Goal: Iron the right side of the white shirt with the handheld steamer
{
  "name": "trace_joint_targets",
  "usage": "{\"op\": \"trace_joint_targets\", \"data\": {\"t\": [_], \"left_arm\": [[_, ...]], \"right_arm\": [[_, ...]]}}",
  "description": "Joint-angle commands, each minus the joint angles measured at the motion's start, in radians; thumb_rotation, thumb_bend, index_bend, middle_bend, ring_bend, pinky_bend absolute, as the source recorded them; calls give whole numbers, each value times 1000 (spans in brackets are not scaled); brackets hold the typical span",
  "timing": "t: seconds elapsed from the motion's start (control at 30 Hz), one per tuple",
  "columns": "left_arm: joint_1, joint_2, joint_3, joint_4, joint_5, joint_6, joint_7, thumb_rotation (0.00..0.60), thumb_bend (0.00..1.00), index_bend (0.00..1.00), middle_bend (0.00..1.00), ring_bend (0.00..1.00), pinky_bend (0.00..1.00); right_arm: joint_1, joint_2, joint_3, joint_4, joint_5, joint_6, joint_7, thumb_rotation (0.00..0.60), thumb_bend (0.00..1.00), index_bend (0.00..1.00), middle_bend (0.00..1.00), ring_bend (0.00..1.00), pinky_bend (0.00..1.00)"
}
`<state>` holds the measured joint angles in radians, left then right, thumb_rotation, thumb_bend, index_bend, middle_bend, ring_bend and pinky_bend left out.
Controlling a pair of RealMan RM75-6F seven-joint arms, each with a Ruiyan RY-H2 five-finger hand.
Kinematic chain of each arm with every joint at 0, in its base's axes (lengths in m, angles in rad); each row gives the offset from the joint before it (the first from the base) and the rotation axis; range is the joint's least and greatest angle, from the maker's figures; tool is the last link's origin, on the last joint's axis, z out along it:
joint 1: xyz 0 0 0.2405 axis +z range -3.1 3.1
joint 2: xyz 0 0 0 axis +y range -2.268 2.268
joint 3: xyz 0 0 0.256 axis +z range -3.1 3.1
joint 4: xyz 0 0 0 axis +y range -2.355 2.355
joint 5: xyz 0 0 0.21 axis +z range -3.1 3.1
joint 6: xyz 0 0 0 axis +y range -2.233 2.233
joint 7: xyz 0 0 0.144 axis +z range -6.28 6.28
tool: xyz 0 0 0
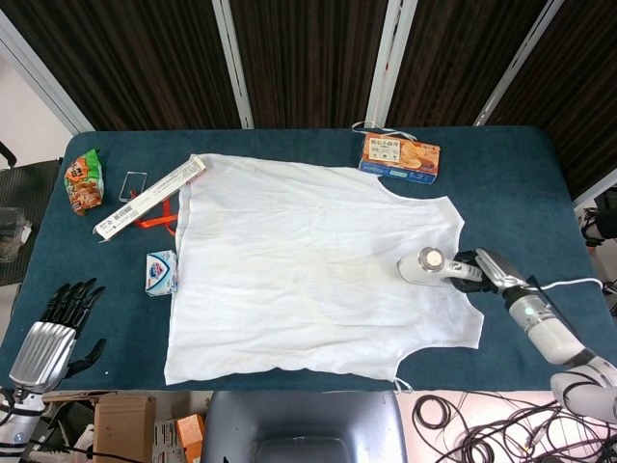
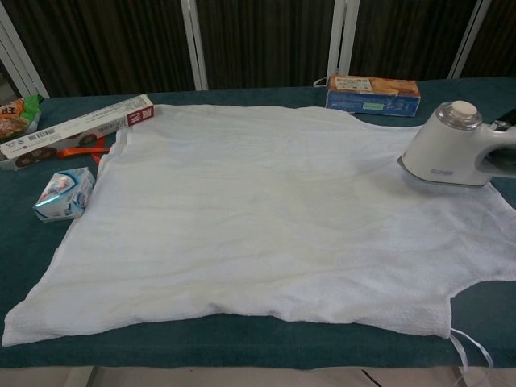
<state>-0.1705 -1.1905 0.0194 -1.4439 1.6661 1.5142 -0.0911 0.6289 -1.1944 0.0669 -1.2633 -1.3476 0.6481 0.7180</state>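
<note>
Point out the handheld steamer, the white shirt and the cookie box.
handheld steamer (image 2: 442,147), chest view, on its white body.
white shirt (image 1: 299,260), head view, on the middle of the fabric.
cookie box (image 1: 399,156), head view, on its printed top face.

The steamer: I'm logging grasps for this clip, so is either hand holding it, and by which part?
The right hand grips the steamer by its handle, head resting on the white shirt. The left hand holds nothing.
</note>
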Motion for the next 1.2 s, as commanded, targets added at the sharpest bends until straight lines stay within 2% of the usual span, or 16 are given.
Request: {"op": "trace_joint_targets", "data": {"t": [0.03, 0.27, 0.37, 0.47, 0.67, 0.97, 1.2], "left_arm": [[0, -1, -1, 1, -2, -1, 1, 600, 365, 0, 13, 11, 9], [-7, -2, -3, 2, -7, -15, 0, 600, 366, 0, 13, 10, 9], [-9, -2, -4, 3, -8, -16, -2, 600, 366, 0, 12, 10, 9], [-11, -2, -4, 4, -8, -17, -4, 600, 365, 0, 12, 11, 9], [-15, -3, -4, 6, -10, -25, -6, 600, 365, 0, 13, 11, 9], [-15, -2, -2, 5, -8, -24, -6, 600, 365, 0, 13, 10, 9], [-16, -2, -1, 4, -7, -25, -3, 600, 365, 0, 13, 10, 9]], "right_arm": [[79, 28, 46, -89, 133, -84, -188, 600, 921, 1000, 1000, 1000, 1000], [176, -42, 39, -119, 385, -88, -515, 600, 920, 1000, 1000, 1000, 1000], [218, -81, 28, -120, 496, -76, -618, 600, 921, 1000, 1000, 1000, 1000], [258, -111, 21, -121, 591, -79, -683, 600, 920, 1000, 1000, 1000, 1000], [303, -141, 8, -135, 698, -71, -757, 600, 920, 1000, 1000, 1000, 1000], [304, -131, -20, -185, 722, -73, -789, 600, 920, 1000, 1000, 1000, 1000], [277, -100, -45, -281, 650, -74, -797, 600, 920, 1000, 1000, 1000, 1000]]}}
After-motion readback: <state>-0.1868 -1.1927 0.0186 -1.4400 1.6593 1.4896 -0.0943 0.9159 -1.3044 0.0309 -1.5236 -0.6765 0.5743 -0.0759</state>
